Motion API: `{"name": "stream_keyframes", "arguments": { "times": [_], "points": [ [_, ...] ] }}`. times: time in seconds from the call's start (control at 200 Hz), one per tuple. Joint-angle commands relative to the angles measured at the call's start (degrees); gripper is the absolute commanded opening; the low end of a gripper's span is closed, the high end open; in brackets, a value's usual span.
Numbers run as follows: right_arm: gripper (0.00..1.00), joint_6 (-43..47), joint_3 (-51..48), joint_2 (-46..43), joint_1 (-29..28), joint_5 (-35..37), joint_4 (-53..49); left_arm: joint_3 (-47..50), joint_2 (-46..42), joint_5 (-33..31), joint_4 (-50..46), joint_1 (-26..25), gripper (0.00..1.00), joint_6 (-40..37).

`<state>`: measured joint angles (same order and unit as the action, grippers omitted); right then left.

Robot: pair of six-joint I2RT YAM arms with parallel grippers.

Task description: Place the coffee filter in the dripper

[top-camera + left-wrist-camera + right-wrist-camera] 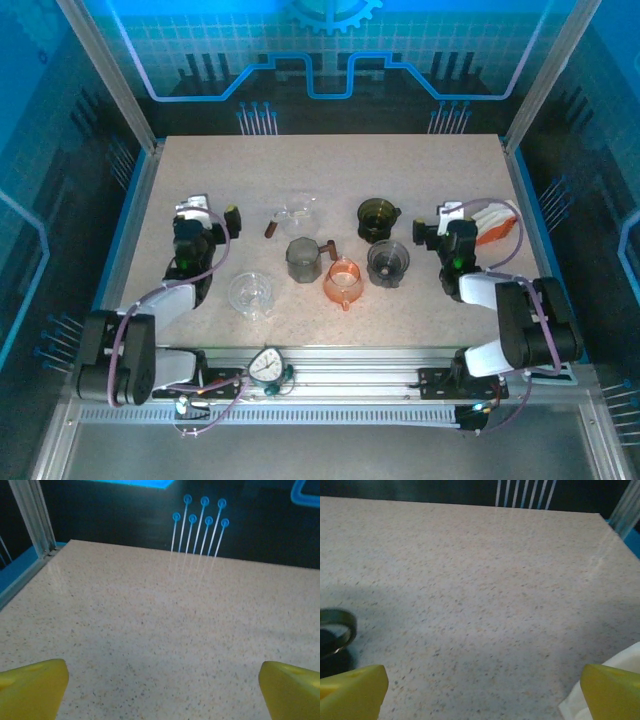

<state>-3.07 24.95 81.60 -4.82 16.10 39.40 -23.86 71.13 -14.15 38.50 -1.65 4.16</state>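
Several drippers stand in the middle of the table: a clear one with a brown handle (298, 211), a dark olive one (377, 218), a grey one (303, 259), an orange one (343, 281), a dark grey one (388, 263) and a clear one (252, 294). White coffee filters (494, 222) in an orange-edged pack lie at the right, just right of my right gripper (455, 217). A filter corner (626, 667) shows beside the right fingertip (612, 692). Right gripper (482, 692) is open over bare table. Left gripper (194, 208) (162, 692) is open and empty at the left.
The olive dripper's rim (340, 627) sits left of the right gripper. Blue side rails (125, 225) and metal posts (32, 515) edge the table. The far quarter of the speckled table (330, 160) is bare.
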Motion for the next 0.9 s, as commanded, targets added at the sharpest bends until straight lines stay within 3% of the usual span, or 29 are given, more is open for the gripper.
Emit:
{"name": "stream_keyframes", "arguments": {
  "times": [0.0,0.075,0.155,0.195,0.25,0.315,0.36,0.415,0.58,0.68,0.745,0.895],
  "points": [
    [1.0,-2.7,4.3,-4.4,0.0,8.3,-8.4,-4.0,-3.9,-6.7,-3.3,0.7,0.99,8.6],
    [1.0,-4.5,4.2,-7.4,-1.1,13.3,-8.6,-5.9,-5.9,-10.5,-6.2,1.1,0.99,16.6],
    [1.0,-7.6,4.1,-10.4,-1.6,15.8,-8.0,-7.7,-8.7,-16.0,-16.1,1.2,0.99,32.1],
    [1.0,-12.0,4.1,-12.0,-1.4,16.0,-8.3,-9.1,-10.7,-18.5,-24.2,1.3,0.99,39.1],
    [1.0,-21.5,4.0,-14.5,-1.0,16.7,-11.3,-10.7,-12.7,-18.6,-30.1,1.7,0.99,42.0],
    [1.0,-33.2,4.1,-18.2,1.0,13.1,-18.0,-11.2,-13.3,-15.3,-30.4,1.8,0.99,42.0],
    [1.0,-32.5,4.2,-19.2,2.9,3.0,-17.0,-11.1,-13.6,-12.0,-29.6,1.8,0.99,41.7],
    [1.0,-30.0,5.0,-18.5,3.2,-3.6,-15.4,-10.3,-14.2,-7.5,-27.2,1.8,0.99,41.6],
    [1.0,-31.0,6.5,-17.9,1.4,-7.2,-18.1,-9.1,-16.8,4.1,-25.5,1.8,0.99,46.8],
    [1.0,-28.3,11.1,-17.0,0.3,-12.3,-28.0,-11.4,-17.4,12.5,-30.5,1.7,0.99,47.1],
    [1.0,-24.1,15.3,-15.9,-3.8,-7.8,-36.0,-14.8,-16.9,16.4,-39.2,1.7,0.99,45.6],
    [1.0,-12.5,20.1,-13.4,-18.5,12.5,-44.0,-18.6,-16.6,21.2,-53.1,-1.0,0.93,41.9]
  ]
}}
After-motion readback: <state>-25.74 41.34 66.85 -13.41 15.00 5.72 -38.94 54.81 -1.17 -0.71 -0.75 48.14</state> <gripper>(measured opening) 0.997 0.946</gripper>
